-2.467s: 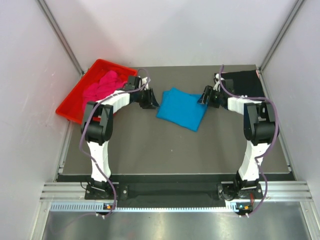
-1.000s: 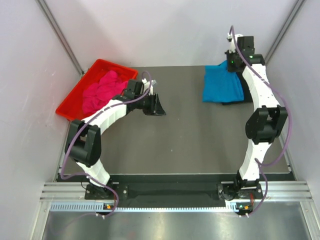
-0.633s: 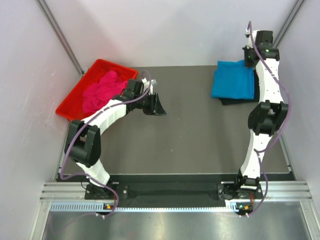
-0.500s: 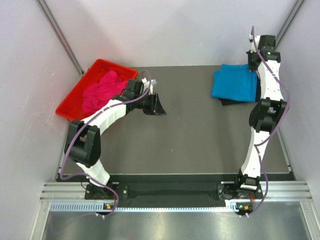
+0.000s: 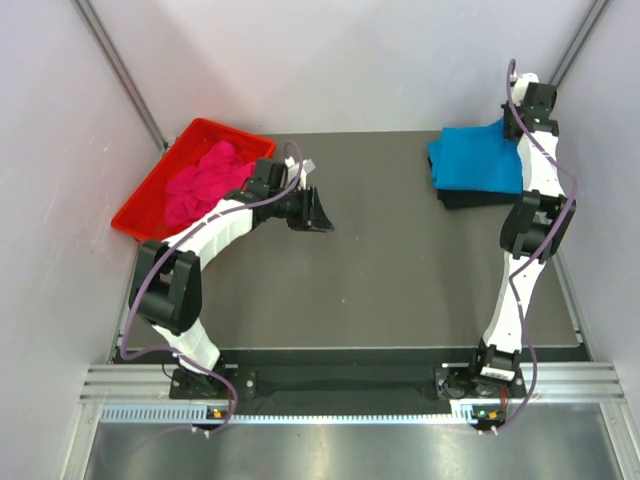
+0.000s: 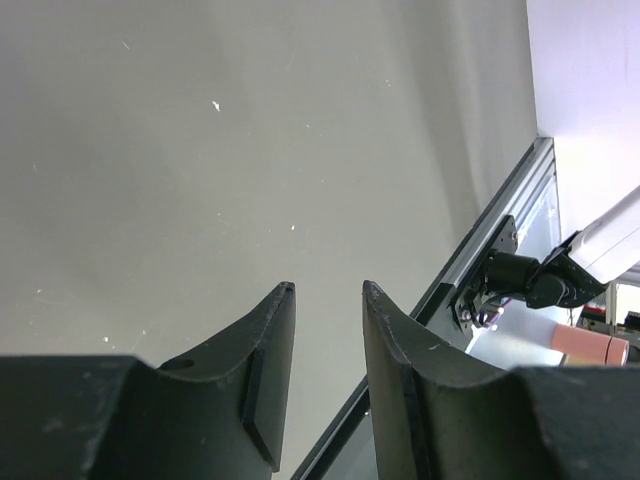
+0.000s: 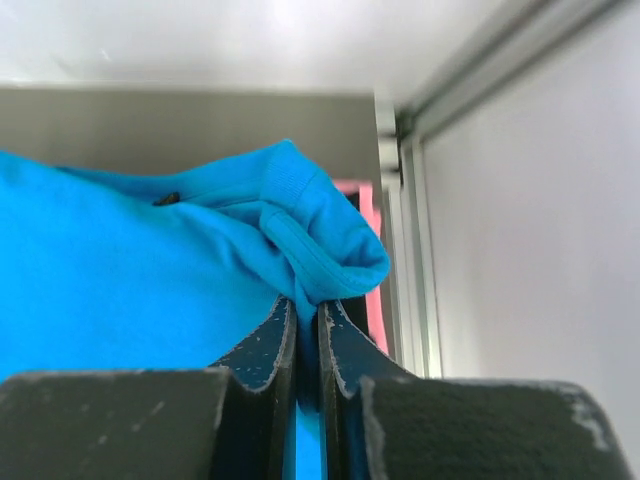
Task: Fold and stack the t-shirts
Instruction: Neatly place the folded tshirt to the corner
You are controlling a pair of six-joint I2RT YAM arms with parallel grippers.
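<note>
Top view, right gripper (image 5: pixel 519 122): I see it at the far right corner, clamped on the far edge of the blue shirt (image 5: pixel 476 160).
Top view, blue shirt: folded and lying over the black shirt (image 5: pixel 468 198), whose near edge shows below it. The held corner looks lifted.
Top view, left gripper (image 5: pixel 318 212): it hangs over bare table (image 5: pixel 380 280) near the middle, not far from the tray (image 5: pixel 138 215).
Top view, pink shirt (image 5: pixel 205 178): bunched in the tray and unfolded. I judge it the last one to do.
Left wrist, left gripper (image 6: pixel 327 296): jaws partly apart with nothing between them, only table below.
Right wrist, right gripper (image 7: pixel 306 312): jaws nearly closed on a bunched fold of blue shirt (image 7: pixel 130 260). The hem curls over the tips.
Risk, release: if I open while the corner is raised, the fold may flop back and leave the stack crooked.
Risk, snag: cloth wrapped over the tips could drag along when I pull away and undo the fold.
Risk, reach: the right arm is stretched out close to the side wall and frame post, and a careless retreat could knock them.
</note>
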